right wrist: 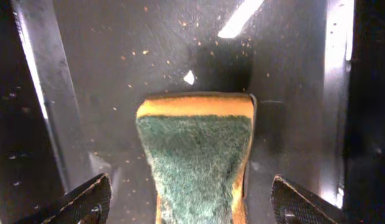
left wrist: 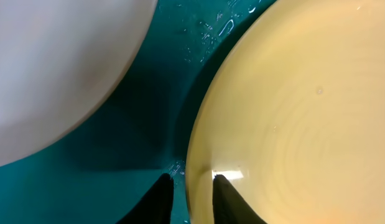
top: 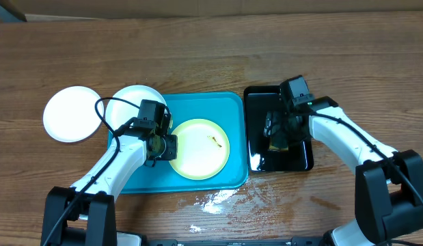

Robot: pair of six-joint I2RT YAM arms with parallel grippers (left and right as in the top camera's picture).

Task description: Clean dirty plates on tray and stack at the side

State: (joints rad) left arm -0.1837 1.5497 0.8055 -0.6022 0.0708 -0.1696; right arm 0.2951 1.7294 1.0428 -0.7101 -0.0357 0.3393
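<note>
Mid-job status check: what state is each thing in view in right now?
Yellow plate: on teal tray, food speck on it.
White plate: on table, looks clean.
Second white plate: overlapping teal tray's corner.
Sponge: green side up in black tray, not gripped.
Left end effector: astride yellow plate's rim, not gripping it.
Right end effector: open over sponge.

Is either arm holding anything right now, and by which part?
Left tool is open around the yellow plate's rim, not pinching it; right tool is open around the sponge, holding nothing.
</note>
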